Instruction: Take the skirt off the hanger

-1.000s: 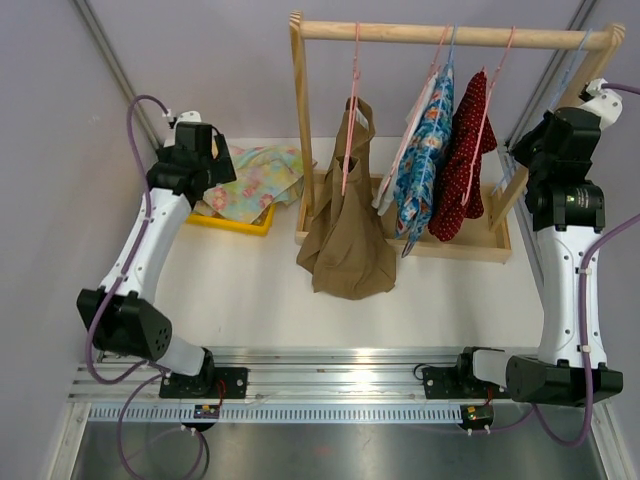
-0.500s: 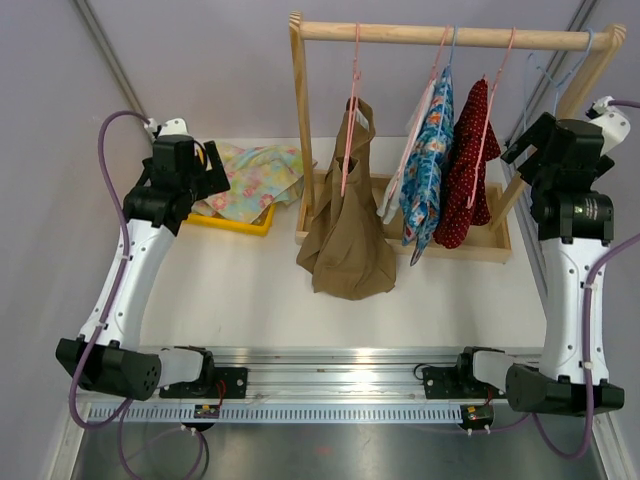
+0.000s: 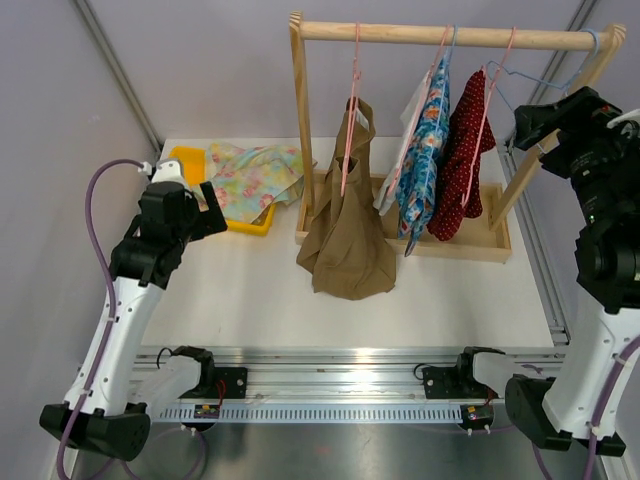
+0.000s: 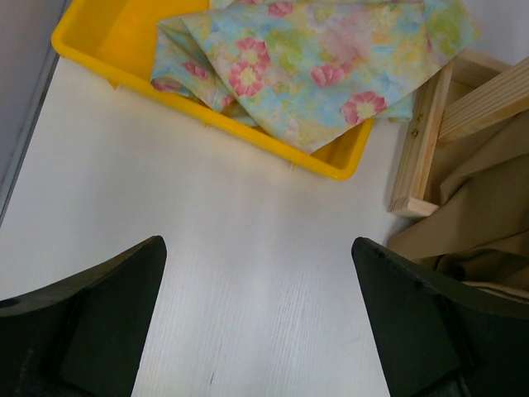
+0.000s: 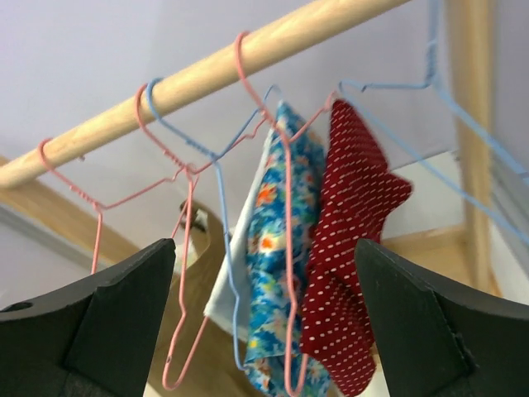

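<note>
A pastel floral skirt [image 3: 255, 175] lies crumpled in the yellow tray [image 3: 245, 226], spilling over its rim [image 4: 107, 33]; in the left wrist view the skirt [image 4: 331, 50] fills the top. An empty blue wire hanger [image 3: 540, 78] hangs at the right end of the wooden rail [image 3: 420, 34]. My left gripper [image 3: 200, 192] hovers open over bare table just in front of the tray, nothing between its fingers [image 4: 258, 241]. My right gripper [image 3: 533, 128] is raised beside the rack's right post, open and empty [image 5: 266, 244], facing the hanging clothes.
On the rail hang a tan garment [image 3: 348, 235] on a pink hanger, a blue floral one [image 3: 425, 150] and a red dotted one [image 3: 460, 160]. The rack's wooden base frame [image 3: 450, 245] sits mid-table. Grey walls close in on both sides.
My right gripper has opened and pulled back up and right, leaving the blue hanger on the rail. The left arm has drawn back from the tray toward the near edge.
</note>
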### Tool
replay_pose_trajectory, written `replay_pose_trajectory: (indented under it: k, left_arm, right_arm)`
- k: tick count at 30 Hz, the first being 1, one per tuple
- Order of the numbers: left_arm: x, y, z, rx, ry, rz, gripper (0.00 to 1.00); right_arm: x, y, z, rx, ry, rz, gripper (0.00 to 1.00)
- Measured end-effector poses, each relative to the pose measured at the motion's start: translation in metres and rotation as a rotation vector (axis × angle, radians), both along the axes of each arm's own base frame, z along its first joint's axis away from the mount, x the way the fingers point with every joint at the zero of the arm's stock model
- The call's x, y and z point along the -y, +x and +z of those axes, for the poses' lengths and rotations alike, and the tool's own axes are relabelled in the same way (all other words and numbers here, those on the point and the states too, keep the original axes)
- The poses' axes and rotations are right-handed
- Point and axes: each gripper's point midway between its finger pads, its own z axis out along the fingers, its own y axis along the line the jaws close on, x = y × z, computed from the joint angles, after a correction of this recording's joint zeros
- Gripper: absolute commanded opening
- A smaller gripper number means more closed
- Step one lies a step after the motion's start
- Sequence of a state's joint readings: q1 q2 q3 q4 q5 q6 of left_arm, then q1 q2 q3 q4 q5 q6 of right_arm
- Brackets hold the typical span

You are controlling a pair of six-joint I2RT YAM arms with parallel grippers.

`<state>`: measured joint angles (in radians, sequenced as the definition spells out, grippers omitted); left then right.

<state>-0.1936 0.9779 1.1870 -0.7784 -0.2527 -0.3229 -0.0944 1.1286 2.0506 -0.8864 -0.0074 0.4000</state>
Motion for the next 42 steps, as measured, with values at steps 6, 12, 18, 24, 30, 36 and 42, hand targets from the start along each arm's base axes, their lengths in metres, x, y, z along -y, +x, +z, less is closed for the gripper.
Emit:
replay_pose_trajectory:
  k: [6, 12, 18, 24, 30, 36, 42]
  left_arm:
    - [-0.004, -0.022, -0.039, -0.072, 0.012, 0.001, 0.99]
    - [-0.006, -0.031, -0.054, -0.1, 0.019, 0.002, 0.99]
    - [-0.007, -0.035, -0.063, -0.101, 0.02, 0.003, 0.99]
    - [-0.007, -0.038, -0.072, -0.122, 0.024, 0.001, 0.99]
    - [0.018, -0.035, -0.035, -0.067, 0.032, -0.088, 0.99]
    - [0.12, -0.031, 0.111, 0.252, -0.041, -0.43, 0.99]
    - [0.24, -0.076, 0.183, 0.451, -0.138, -0.872, 0.99]
  right_arm:
    - [-0.023, 0.055, -0.05, -0.165, 0.047, 0.156, 0.92]
    - [-0.023, 0.107, -0.126, -0.37, 0.08, 0.177, 0.83]
    - [-0.019, 0.126, -0.142, -0.402, 0.056, 0.171, 0.03]
    - [-0.014, 0.127, -0.136, -0.379, 0.045, 0.137, 0.0]
    - [-0.013, 0.116, -0.106, -0.362, 0.043, 0.13, 0.0]
    - [-0.022, 0.096, -0.051, -0.239, 0.028, 0.172, 0.0]
    - [-0.039, 0.067, -0.052, -0.24, 0.044, 0.252, 0.0]
